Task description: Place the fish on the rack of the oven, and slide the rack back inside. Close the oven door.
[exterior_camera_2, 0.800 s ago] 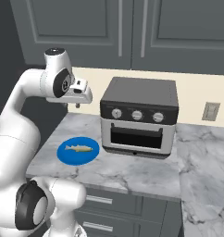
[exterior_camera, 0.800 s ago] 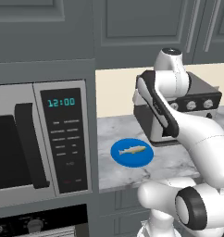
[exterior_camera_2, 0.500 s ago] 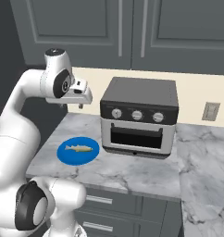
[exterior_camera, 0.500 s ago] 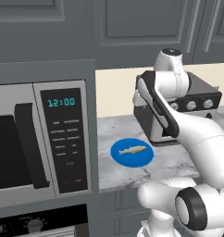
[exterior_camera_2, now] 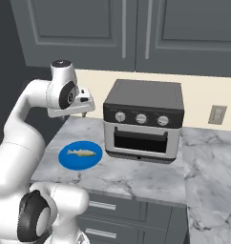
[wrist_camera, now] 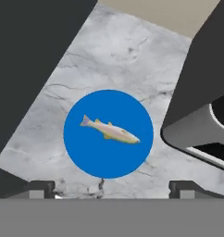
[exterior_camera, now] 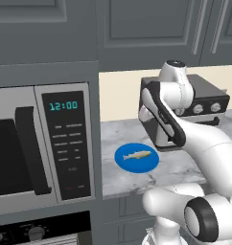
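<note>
I count one fish (wrist_camera: 109, 129) lying on one blue plate (wrist_camera: 86, 155) on the marble counter (exterior_camera_2: 136, 174), beside one toaster oven (exterior_camera_2: 143, 121); my gripper (wrist_camera: 111, 190) hangs above, fingers spread, empty.

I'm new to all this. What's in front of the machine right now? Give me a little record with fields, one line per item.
fish: small pale yellowish-tan fish, lying flat near the middle of the plate
plate: round blue plate on the grey marble counter
countertop box: black-and-silver box with three round knobs, right of the plate, door shut
microwave: silver microwave with a keypad and clock, left of the counter
gripper: two-finger gripper, open, above the plate, holding nothing
fish picked up: not yet
</note>
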### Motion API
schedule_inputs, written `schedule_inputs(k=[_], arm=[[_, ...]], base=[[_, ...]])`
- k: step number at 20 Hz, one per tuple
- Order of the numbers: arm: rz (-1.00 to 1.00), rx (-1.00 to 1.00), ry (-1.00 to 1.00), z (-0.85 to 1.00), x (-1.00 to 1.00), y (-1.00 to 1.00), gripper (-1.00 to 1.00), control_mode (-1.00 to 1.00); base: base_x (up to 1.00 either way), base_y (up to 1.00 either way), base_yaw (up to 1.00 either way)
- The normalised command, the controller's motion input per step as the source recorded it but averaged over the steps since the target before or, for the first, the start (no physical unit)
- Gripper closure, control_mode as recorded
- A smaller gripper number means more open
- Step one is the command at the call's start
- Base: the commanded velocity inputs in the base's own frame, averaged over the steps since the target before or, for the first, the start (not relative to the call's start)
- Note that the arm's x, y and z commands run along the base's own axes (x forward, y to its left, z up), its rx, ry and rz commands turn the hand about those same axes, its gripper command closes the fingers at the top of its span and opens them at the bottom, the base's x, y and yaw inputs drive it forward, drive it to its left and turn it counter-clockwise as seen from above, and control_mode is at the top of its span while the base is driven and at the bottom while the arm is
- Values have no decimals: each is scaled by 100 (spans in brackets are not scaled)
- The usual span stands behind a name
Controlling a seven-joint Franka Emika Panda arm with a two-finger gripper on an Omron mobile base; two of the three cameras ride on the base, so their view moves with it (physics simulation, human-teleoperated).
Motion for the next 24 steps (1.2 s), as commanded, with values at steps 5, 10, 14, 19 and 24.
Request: schedule_inputs(k=[5,10,14,19,24], arm=[[22,-19,0,-55,0,23,-100,-100],[18,-9,0,-62,0,12,-100,-100],[13,0,0,-57,0,4,-100,-100],[10,0,0,-57,13,8,-100,-100],[5,-2,1,-47,30,14,-100,-100]], base=[[0,0,0],[0,0,0],[0,0,0],[0,0,0],[0,0,0]])
